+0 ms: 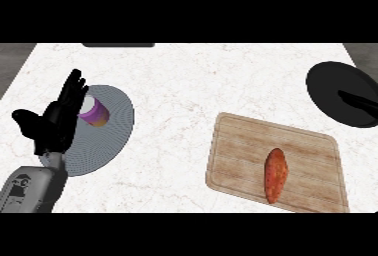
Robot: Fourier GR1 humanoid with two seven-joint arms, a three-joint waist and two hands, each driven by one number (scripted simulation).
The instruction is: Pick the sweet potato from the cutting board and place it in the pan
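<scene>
An orange-brown sweet potato [276,174] lies lengthwise on the wooden cutting board [236,150] at the lower right of the counter. The black pan [332,85] sits at the right edge, farther back than the board. My left hand [57,120] rests open at the left with its fingers straight and pointing up, far from the board and the pan. It holds nothing. My right hand's fingers show at the right edge, over the pan.
A grey round plate [111,135] lies at the left, partly behind my left hand, with a purple and white cup [94,112] on it. A dark object [118,45] shows at the counter's far edge. White marbled countertop lies between plate and board.
</scene>
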